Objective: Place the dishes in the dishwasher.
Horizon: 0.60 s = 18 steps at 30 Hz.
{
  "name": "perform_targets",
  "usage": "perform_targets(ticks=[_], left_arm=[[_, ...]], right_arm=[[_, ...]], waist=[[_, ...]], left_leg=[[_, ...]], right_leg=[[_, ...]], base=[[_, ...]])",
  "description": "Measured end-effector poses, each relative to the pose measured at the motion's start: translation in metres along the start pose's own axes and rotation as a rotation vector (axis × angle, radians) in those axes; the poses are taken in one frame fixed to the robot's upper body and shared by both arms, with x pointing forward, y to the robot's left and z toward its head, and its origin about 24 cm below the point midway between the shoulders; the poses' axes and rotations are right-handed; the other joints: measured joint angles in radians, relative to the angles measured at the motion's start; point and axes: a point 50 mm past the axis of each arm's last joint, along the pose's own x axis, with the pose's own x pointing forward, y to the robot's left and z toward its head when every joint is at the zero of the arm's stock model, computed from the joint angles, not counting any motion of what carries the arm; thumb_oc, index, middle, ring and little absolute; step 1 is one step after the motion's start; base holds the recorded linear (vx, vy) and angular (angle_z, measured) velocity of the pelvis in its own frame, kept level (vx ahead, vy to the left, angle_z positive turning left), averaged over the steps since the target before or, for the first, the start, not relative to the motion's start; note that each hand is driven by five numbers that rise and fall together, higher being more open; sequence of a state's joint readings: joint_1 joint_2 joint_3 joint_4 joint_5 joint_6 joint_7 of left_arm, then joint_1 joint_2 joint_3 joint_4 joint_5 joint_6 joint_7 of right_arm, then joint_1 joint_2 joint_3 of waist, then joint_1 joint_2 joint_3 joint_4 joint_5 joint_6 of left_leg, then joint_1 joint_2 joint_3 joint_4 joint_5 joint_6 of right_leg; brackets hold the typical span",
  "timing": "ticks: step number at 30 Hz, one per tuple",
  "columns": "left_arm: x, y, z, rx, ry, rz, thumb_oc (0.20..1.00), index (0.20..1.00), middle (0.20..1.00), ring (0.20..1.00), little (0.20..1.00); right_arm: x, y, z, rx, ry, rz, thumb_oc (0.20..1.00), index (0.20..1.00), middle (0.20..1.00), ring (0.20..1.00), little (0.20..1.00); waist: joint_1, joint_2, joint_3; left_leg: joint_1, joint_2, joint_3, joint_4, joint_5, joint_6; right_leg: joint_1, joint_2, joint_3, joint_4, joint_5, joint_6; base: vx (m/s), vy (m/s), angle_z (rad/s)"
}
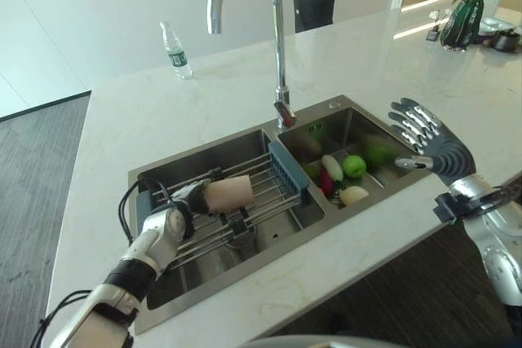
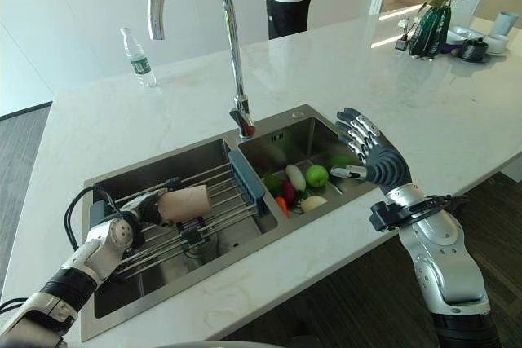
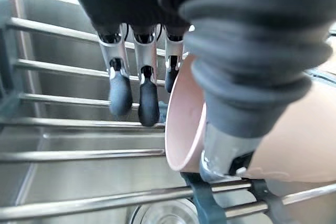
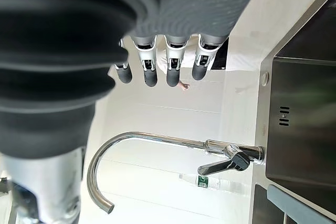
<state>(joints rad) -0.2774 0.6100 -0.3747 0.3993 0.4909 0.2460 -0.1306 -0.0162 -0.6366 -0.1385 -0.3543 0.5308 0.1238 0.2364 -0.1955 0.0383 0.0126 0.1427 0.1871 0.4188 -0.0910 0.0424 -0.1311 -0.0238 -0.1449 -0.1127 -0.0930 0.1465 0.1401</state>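
Over the sink rack (image 1: 269, 189), pink cup (image 1: 228, 194) gripped in left robot hand (image 1: 186, 200)

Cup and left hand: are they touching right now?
Touching. In the left wrist view the left hand's thumb lies against the cup, with the fingers on its other side.

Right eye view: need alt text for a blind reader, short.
The robot's left hand grips a beige cup lying on its side over the wire rack in the left basin of a steel sink. The right hand hovers open beside the right basin, which holds vegetables; a tall faucet stands behind.
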Motion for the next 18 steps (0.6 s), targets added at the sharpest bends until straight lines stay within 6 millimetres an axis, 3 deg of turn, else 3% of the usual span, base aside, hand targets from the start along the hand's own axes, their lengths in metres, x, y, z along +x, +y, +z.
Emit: perform_targets(ticks=[8, 14, 18], left_arm=[[-0.001, 0.003, 0.006, 0.003, -0.038, 0.013, 0.2, 0.2, 0.2, 0.2, 0.2], [-0.008, 0.022, 0.019, 0.006, -0.169, 0.09, 0.2, 0.2, 0.2, 0.2, 0.2], [-0.022, 0.041, 0.016, -0.129, -0.223, 0.19, 0.2, 0.2, 0.2, 0.2, 0.2]], right_arm=[[0.0, 0.0, 0.0, 0.0, -0.001, 0.0, 1.0, 1.0, 1.0, 1.0, 1.0], [0.0, 0.0, 0.0, 0.0, -0.003, -0.003, 1.0, 1.0, 1.0, 1.0, 1.0], [-0.002, -0.002, 0.0, -0.003, -0.003, -0.015, 1.0, 1.0, 1.0, 1.0, 1.0]], waist=[[0.006, -0.004, 0.002], [0.01, -0.009, 0.006], [0.013, -0.013, 0.011]], left_leg=[[-0.002, 0.002, -0.001, 0.0, 0.0, 0.0], [-0.002, 0.003, -0.003, 0.0, -0.001, 0.0], [-0.003, 0.004, -0.01, 0.0, 0.0, 0.0]], right_leg=[[0.0, -0.002, -0.002, 0.0, 0.0, 0.0], [0.001, -0.003, -0.006, 0.0, -0.001, 0.0], [0.003, -0.003, -0.01, 0.0, -0.003, 0.0]], base=[[-0.03, -0.006, 0.0], [0.0, 0.0, 0.0], [0.0, -0.004, 0.01]])
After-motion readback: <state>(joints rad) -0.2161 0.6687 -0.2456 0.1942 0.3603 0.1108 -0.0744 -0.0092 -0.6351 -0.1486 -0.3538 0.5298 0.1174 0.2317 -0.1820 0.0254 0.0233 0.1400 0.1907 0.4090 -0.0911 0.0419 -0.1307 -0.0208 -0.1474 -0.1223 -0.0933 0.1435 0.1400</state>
